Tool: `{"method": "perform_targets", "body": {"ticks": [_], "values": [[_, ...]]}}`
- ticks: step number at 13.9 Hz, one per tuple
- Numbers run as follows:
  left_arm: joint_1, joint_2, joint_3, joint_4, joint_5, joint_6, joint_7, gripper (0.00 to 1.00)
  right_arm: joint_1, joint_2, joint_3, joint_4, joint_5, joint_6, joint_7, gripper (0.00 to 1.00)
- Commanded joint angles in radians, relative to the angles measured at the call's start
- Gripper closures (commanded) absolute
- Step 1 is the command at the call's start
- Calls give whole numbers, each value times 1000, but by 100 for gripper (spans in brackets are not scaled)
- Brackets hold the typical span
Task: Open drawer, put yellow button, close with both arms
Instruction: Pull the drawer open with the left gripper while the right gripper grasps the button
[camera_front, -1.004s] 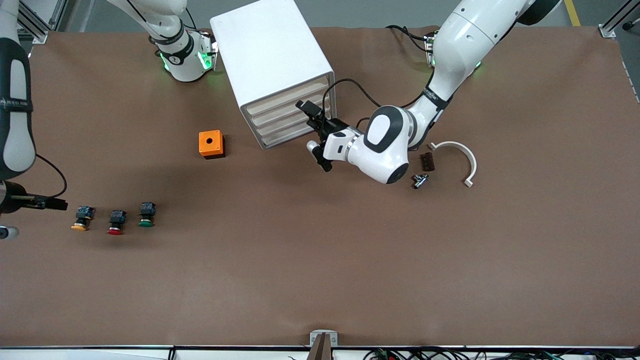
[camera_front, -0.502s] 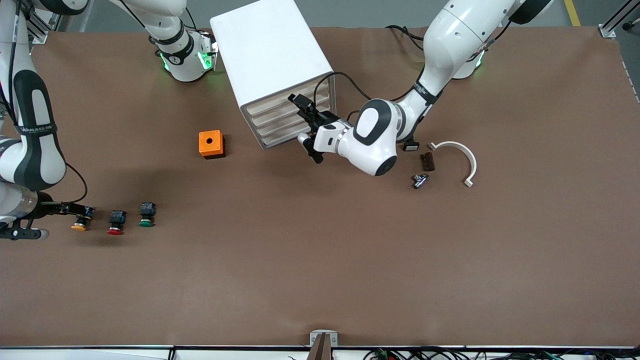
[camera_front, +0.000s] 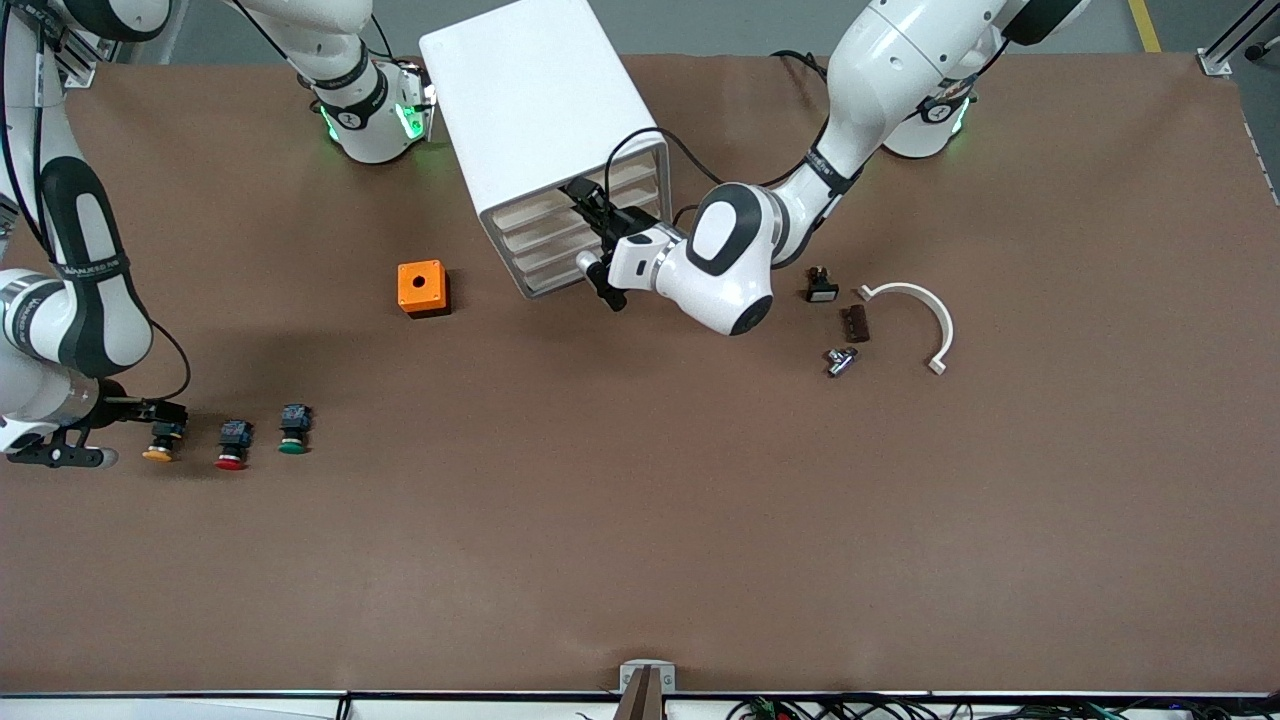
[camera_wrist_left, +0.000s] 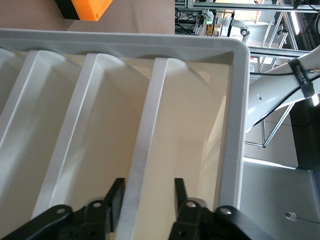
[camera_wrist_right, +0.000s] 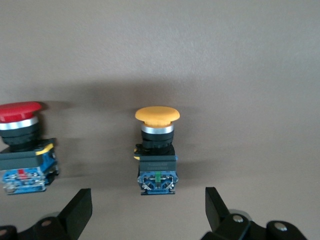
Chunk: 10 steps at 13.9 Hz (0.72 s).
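We are reaching our left hand (camera_front: 588, 204) into the front of the tall white box cabinet (camera_front: 545, 130), its black fingers (camera_wrist_left: 114, 202) spread narrowly on either side of the front lip of the topmost shallow white drawer (camera_wrist_left: 150, 150); in the left wrist view the lip is passing between them, and we cannot tell whether they are touching it. The drawer is sitting flush in the cabinet with the three lower ones. Our right hand (camera_front: 160, 412) is sitting low at the right arm's end of the brown surface (camera_front: 640, 520), fingers (camera_wrist_right: 77, 210) spread wide around the small push-button with the yellow mushroom cap and dark black-blue body (camera_wrist_right: 157, 150), which is standing between them in the right wrist view without touching either. That yellow button (camera_front: 160, 445) is heading a short row on the surface: just beside it is standing a red-capped push-button (camera_front: 232, 445), then a green-capped push-button (camera_front: 293, 430) nearer the middle. An orange plastic cube with a round hole (camera_front: 422, 288) is lying near the cabinet. Toward the left arm's end we are seeing a white curved half-ring (camera_front: 920, 315), a small dark brown block (camera_front: 853, 322), a small black part (camera_front: 821, 287) and a small metal fitting (camera_front: 840, 360).
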Motion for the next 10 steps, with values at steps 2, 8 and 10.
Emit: {"method": "perform_targets", "body": {"ticks": [2, 8, 10], "values": [[2, 4, -2, -2, -25, 9, 49, 91, -31, 35, 18, -1, 44, 32, -12, 0], [16, 52, 7, 62, -22, 3, 45, 96, -32, 63, 17, 5, 75, 34, -7, 6], [29, 70, 9, 83, -11, -2, 43, 97, -32, 70, 17, 17, 75, 34, -7, 30]]}}
